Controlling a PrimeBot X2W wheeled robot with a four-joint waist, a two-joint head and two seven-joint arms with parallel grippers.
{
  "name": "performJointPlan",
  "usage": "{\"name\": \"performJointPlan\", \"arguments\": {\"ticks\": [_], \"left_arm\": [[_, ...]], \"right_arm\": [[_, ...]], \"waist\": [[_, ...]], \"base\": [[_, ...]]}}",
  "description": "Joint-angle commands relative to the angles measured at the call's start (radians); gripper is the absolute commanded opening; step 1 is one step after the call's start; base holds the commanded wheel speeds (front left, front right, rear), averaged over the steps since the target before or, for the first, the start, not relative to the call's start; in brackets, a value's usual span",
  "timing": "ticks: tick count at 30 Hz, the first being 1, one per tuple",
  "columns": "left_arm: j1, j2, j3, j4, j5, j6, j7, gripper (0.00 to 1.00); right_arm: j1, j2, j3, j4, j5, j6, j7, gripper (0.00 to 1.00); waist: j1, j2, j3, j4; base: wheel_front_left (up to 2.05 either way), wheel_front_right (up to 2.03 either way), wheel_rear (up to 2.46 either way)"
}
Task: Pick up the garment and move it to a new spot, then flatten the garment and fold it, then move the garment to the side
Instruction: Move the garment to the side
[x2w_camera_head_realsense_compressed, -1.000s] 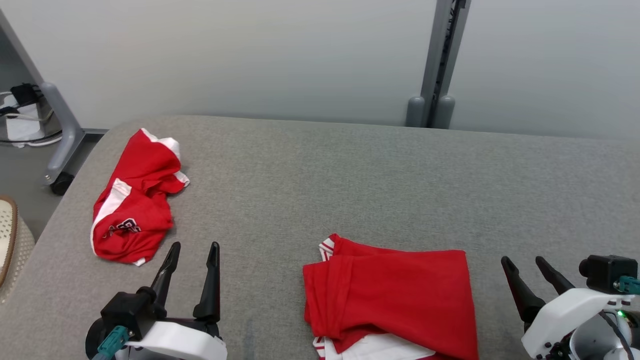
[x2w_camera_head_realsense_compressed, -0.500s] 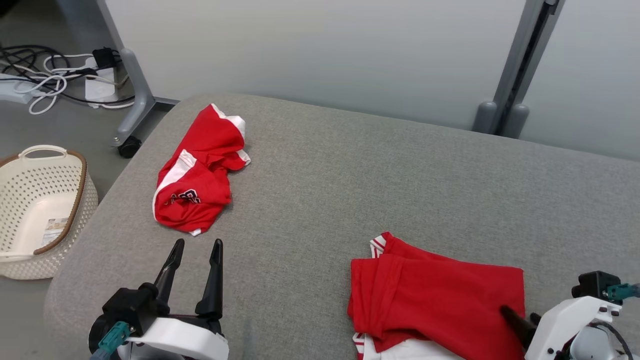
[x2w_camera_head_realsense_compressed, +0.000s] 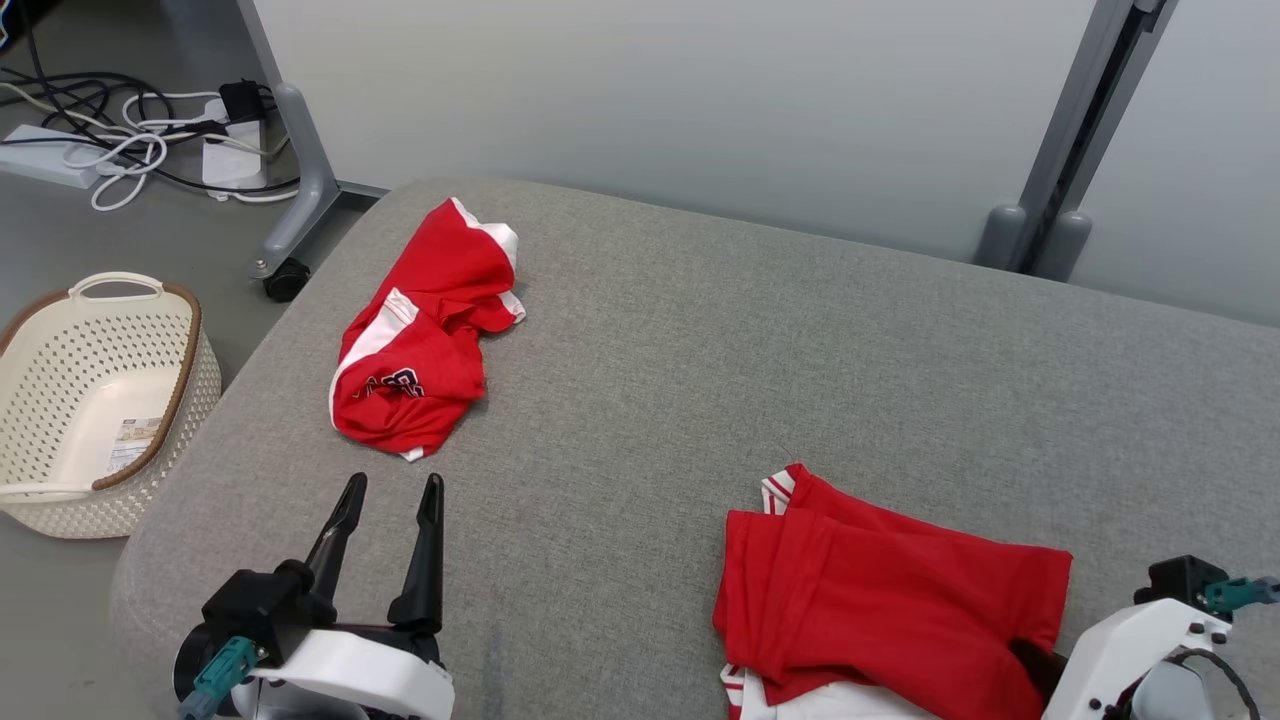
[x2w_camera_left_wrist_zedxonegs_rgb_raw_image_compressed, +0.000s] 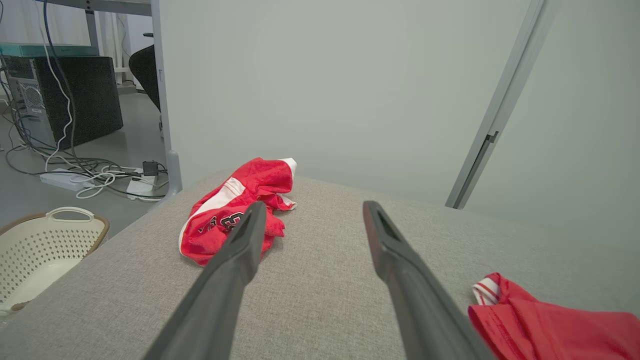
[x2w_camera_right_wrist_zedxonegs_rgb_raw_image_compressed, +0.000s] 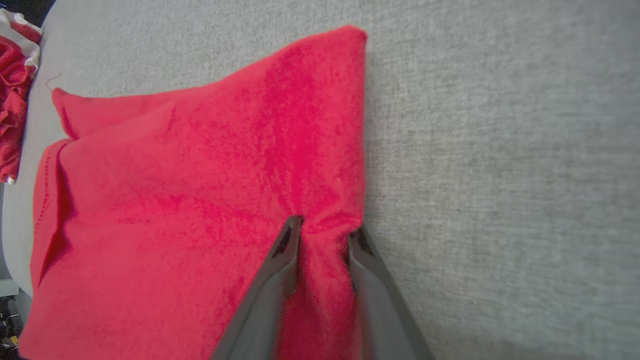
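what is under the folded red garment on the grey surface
A white layer peeks out at the near edge of the folded red garment, which lies on the grey surface. Anything beneath its middle is covered.

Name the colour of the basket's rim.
Brown, around a cream perforated basket; the head view shows it best.

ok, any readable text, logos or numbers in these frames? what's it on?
Dark print on the crumpled red garment: creased and partly hidden, unreadable.
Sticker label inside the white basket: too small to read.
On the folded red garment: no text showing.
Nothing legible to quote.
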Motion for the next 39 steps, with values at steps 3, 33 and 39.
{"name": "performJointPlan", "arguments": {"ticks": [3,33,39], "left_arm": [[-0.013,0.008,0.000,-0.001,-0.004,0.004,-0.002,1.00],[-0.246,0.015,-0.058,-0.115,0.061,-0.045,0.026,1.00],[-0.287,0.035,-0.052,-0.143,0.066,-0.045,0.039,1.00]], "right_arm": [[-0.001,-0.001,0.020,-0.001,0.009,0.002,-0.017,0.00],[-0.573,-0.301,0.168,-0.024,0.017,0.002,-0.174,0.00],[-0.647,-0.384,0.140,0.031,-0.009,0.002,-0.209,0.00]], "waist": [[0.0000,-0.0001,-0.003,-0.014],[0.0000,-0.0001,0.375,-0.383],[0.0000,-0.0001,0.450,-0.394]], "base": [[0.00,0.00,0.00],[0.00,0.00,0.00],[0.00,0.00,0.00]]}}
